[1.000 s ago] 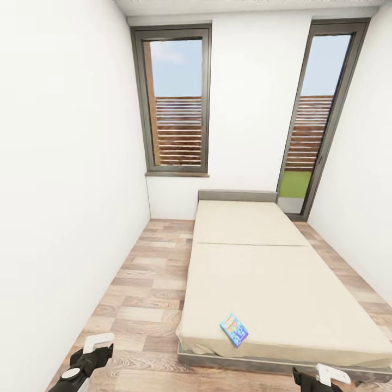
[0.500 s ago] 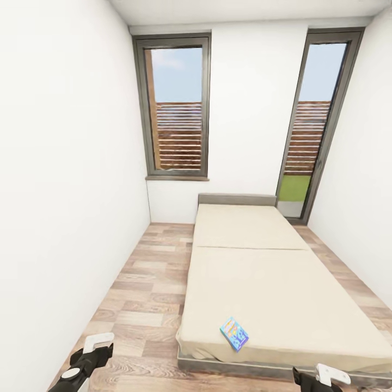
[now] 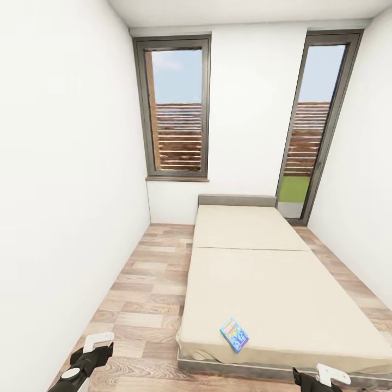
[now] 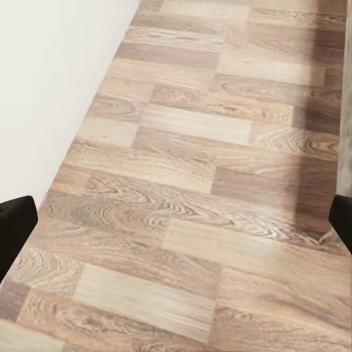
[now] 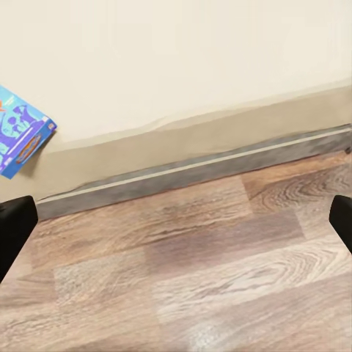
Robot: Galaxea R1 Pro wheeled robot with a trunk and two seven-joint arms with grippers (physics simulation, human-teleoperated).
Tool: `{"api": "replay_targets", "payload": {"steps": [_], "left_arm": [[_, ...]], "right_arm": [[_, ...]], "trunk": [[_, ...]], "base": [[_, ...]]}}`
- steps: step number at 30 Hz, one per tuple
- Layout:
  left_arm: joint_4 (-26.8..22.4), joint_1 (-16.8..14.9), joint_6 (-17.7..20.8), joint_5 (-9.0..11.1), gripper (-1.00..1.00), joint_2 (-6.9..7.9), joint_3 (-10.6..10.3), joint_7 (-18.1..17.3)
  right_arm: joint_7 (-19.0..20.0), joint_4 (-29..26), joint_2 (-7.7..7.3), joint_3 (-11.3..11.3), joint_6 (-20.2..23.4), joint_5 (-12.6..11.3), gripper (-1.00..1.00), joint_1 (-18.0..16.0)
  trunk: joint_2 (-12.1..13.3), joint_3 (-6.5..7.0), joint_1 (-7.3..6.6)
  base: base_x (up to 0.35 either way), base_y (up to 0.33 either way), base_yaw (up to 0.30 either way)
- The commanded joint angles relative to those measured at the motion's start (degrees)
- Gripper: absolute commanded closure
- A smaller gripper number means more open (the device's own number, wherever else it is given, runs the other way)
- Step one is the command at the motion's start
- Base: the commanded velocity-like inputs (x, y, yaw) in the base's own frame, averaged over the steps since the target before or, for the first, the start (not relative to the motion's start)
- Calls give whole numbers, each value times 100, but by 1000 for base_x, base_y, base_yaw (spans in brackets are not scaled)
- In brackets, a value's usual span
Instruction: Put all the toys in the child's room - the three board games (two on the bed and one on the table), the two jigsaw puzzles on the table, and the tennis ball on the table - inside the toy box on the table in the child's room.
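Observation:
A small blue board game lies flat on the beige bed, near its foot and left side. The same board game shows at the cover's edge in the right wrist view, off to one side of my right gripper. That gripper hangs open over the plank floor just in front of the bed frame. My left gripper is open too, above bare floor beside the white wall. Both arms sit low in the head view, the left gripper and the right gripper short of the bed.
A strip of wood-plank floor runs between the left wall and the bed. Two tall dark-framed windows stand in the far wall behind the low headboard. A narrower strip of floor lies right of the bed.
The whole head view has shifted slightly, so the camera moved. The board game lies in the same spot on the bed, and both grippers keep their pose.

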Motion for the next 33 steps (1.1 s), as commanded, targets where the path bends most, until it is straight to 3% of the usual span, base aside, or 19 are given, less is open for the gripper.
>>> {"api": "replay_targets", "payload": {"steps": [1, 33], "left_arm": [[8, -1, -54, 29, -100, -1, 0, 3], [7, 0, -148, 19, -100, -2, -2, 2]], "right_arm": [[-6, 2, -1, 9, -9, -50, -100, -1], [-3, 1, -1, 4, -42, -52, -100, -1]], "trunk": [[-4, -2, 2], [-4, -2, 2]], "base": [[0, 0, 0], [0, -8, 0]]}}
